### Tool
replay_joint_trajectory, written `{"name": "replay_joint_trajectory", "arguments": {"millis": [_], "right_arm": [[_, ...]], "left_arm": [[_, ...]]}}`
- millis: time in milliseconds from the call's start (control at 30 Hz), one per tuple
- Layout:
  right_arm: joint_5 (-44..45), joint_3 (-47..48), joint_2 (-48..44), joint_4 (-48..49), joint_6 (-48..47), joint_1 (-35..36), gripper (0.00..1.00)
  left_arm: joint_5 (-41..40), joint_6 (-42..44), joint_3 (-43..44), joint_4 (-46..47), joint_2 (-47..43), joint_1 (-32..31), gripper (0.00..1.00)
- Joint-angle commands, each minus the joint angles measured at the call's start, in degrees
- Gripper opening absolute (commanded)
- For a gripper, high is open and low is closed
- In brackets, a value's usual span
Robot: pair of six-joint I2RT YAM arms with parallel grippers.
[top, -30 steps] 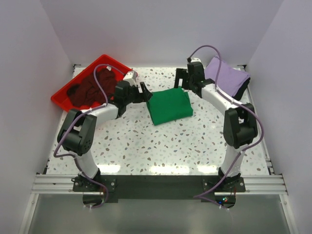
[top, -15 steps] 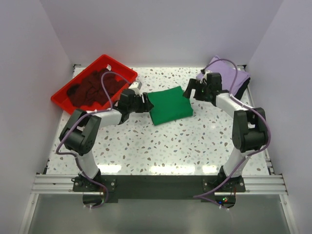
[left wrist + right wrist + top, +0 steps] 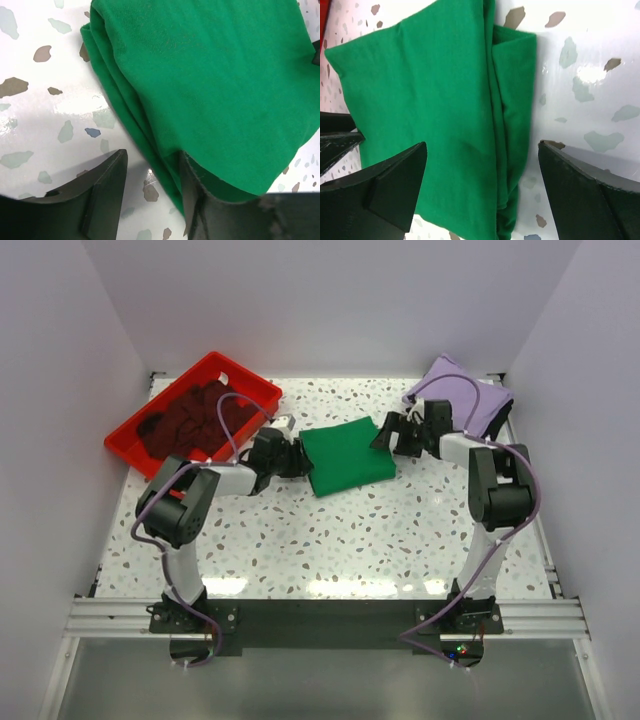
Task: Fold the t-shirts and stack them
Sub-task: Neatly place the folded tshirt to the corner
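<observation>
left fingers (image 3: 105,195): half open, straddling the layered left edge of the green t-shirt (image 3: 348,455); one finger is against the cloth, with bare table (image 3: 330,530) showing between the other finger and the fold; not clamped
right fingers (image 3: 395,185): spread wide, one on each side of the shirt's opposite edge; nothing gripped
green t-shirt: folded into a flat rectangle with stacked layers along both edges, lying mid-table between the two arms
maroon t-shirt (image 3: 190,420): crumpled in the red tray (image 3: 240,375), far left
lavender t-shirt (image 3: 460,400): folded, far right corner, just behind the right arm
</observation>
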Motion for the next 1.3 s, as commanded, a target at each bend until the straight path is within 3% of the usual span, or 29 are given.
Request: {"name": "replay_joint_trajectory", "arguments": {"millis": [0,267,467,933,1133,1167,1233,1267], "right_arm": [[-3.1,1.8,1.3,4.3,0.3,-0.4,0.96],[-3.7,6.0,7.2,4.2,-0.1,-0.6,0.95],[-5.1,9.2,11.0,3.3,0.9,-0.5,0.89],[-2.9,17.1,16.2,-6.4,-0.7,2.8,0.49],[-3.2,18.0,16.5,-6.6,-1.0,3.4,0.21],[-3.0,18.1,16.4,-6.8,-1.1,3.4,0.1],[-2.0,18.2,16.1,-6.8,-1.1,3.6,0.0],[-1.5,18.2,15.2,-6.9,-1.0,3.5,0.0]], "left_arm": [[-1.0,1.8,2.4,0.3,1.5,-0.1,0.49],[-1.7,3.2,5.7,-1.5,5.0,-0.1,0.24],[-1.3,3.5,6.9,-2.2,6.7,-0.1,0.13],[-0.1,3.5,7.3,-1.4,7.3,-0.1,0.11],[0.8,3.5,7.8,-1.2,8.0,-0.1,0.12],[0.9,3.5,7.8,-1.3,8.0,-0.1,0.14],[1.2,3.6,7.9,-1.5,7.5,-0.1,0.21],[1.6,3.5,7.9,-1.7,7.2,0.0,0.35]]}}
